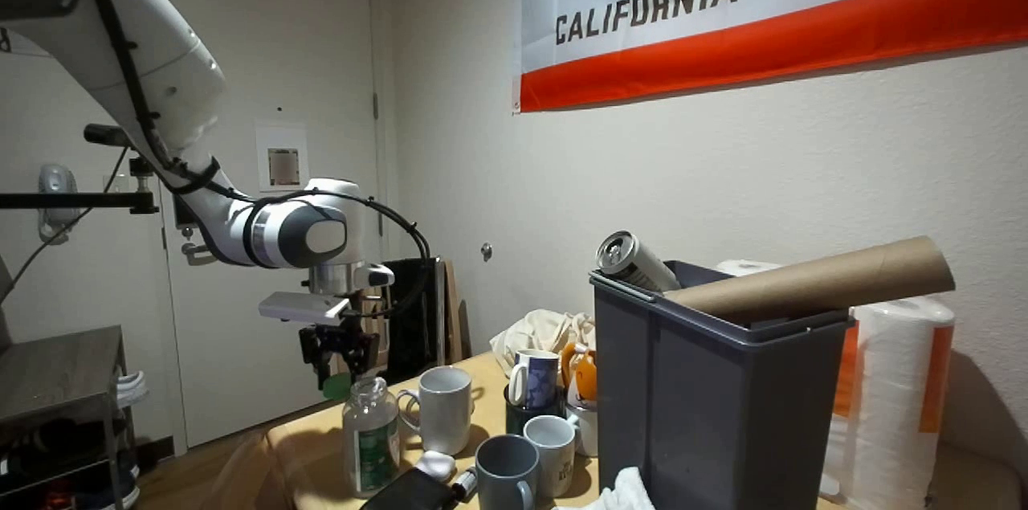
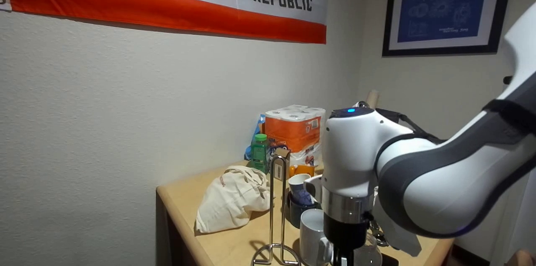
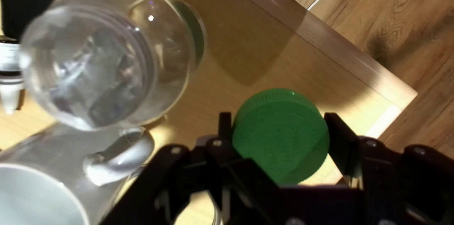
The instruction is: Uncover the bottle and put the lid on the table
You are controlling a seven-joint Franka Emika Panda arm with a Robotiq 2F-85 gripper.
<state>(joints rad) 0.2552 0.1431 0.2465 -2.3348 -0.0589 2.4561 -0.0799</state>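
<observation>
Your gripper (image 3: 278, 127) lay nearest the wrist camera, pinching the green screw lid (image 3: 280, 140) across its ribbed rim. You held that lid in the air, about level with the mouth of the clear bottle (image 1: 372, 439) in an exterior view, and apart from it. With the lid as the hub of a clock in the wrist view, the bottle stood upright toward 10 o'clock, its mouth uncovered. Between 8 and 9 sat the pale grey mug (image 3: 67, 157), just beside the bottle; whether touching, you could not tell. The bench (image 3: 241, 51) spread toward 11, its edge cut across at about 1, and its corner fell between 2 and 3, with wooden floor (image 3: 408, 23) beyond.

The uncovering looked done, and the step in hand was probably the setting-down. Next you needed, it seemed, to lower onto the stretch of bench toward 11, between bottle and edge, rather than toward 2, where the lid might have gone over. It also looked tilted, its round face showing almost full in an exterior view, so levelling it first would have helped it land flat. Only then did the grip want loosening.
</observation>
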